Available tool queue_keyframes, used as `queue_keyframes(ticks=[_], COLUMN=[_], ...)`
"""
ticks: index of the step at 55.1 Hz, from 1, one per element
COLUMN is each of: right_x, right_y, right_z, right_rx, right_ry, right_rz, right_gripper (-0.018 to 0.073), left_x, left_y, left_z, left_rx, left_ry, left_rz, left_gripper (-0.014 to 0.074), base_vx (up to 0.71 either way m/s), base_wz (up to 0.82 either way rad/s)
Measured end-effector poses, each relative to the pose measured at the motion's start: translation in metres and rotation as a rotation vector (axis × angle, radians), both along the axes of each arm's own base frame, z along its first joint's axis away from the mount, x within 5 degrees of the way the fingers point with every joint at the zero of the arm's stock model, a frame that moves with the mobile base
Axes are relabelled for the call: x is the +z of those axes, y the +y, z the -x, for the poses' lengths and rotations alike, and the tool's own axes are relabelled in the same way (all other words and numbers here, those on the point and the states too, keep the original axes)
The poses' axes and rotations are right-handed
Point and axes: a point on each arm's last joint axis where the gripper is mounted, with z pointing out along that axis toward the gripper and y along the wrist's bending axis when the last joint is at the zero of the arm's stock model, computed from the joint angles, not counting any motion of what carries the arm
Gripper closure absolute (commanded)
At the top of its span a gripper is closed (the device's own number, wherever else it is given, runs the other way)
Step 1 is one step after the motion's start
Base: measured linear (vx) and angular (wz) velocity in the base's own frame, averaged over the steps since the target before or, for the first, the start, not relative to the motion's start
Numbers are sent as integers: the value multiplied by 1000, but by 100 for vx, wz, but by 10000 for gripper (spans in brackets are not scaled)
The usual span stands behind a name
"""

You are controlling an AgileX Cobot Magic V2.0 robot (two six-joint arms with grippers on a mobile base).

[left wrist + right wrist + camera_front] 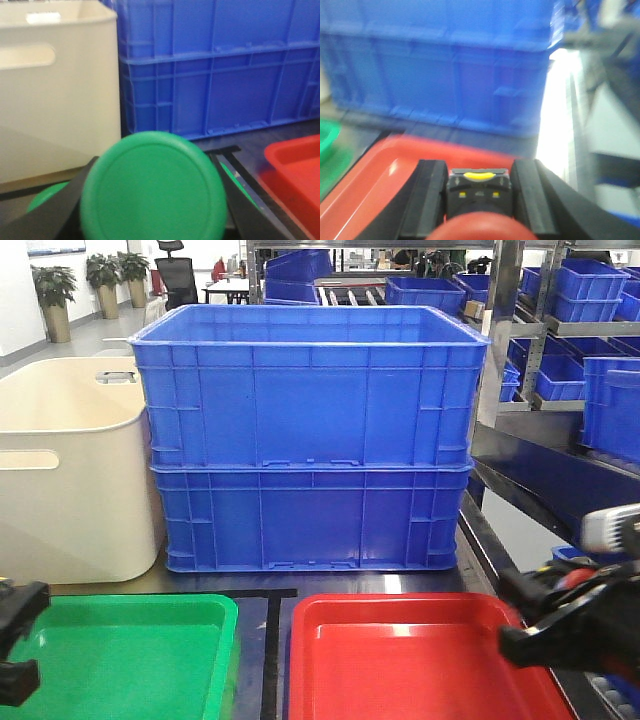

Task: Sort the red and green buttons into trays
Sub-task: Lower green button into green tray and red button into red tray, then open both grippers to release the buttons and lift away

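Note:
In the left wrist view the green button (152, 187) fills the foreground, its round green cap facing the camera, and my left gripper (155, 167) is shut on it between two black fingers (55, 212). This gripper hangs over the near left edge of the green tray (130, 660). My right gripper (479, 172) is shut on the red button (479, 195), a dark block with a yellow mark and a red cap. It is over the right side of the red tray (400, 670). From the front, the right gripper (525, 620) shows at the right edge.
Two stacked blue crates (310, 440) stand right behind the trays, with a cream tub (70, 470) to their left. A metal rack with more blue crates (590, 300) runs along the right. Black tape lines (270, 650) separate the trays.

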Motion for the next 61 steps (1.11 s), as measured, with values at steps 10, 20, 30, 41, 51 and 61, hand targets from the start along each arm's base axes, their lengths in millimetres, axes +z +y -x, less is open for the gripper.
queue_keyframes(ticks=[10,20,30,41,51,61], right_x=[-33,-61,-79,-86,-94,-96], right_y=[42,58,62,64,66,66], right_z=[-14,-28,-35,-39,-41,-42], right_rx=[152,200,201,205,205,206], right_ry=[96,160,216,235,259,263], right_rz=[44,63,84,86,89,90], right_gripper=[565,552,456,200,-11,-63], left_x=[-24,-56,-67,-71,-77,-78], left_y=[-7,-11,-12,-10,-7,-6], left_z=[-24,-44,-49,-49,-46,-46], left_rx=[-26,-25,-25,-7,18,20], left_ry=[77,212,254,299,363,369], left_rz=[-6,-30,-38,-56,-97,-104], left_gripper=[592,587,526,325,65,-125], base_vx=[0,0,0,0,0,0], base_wz=[0,0,0,0,0,0])
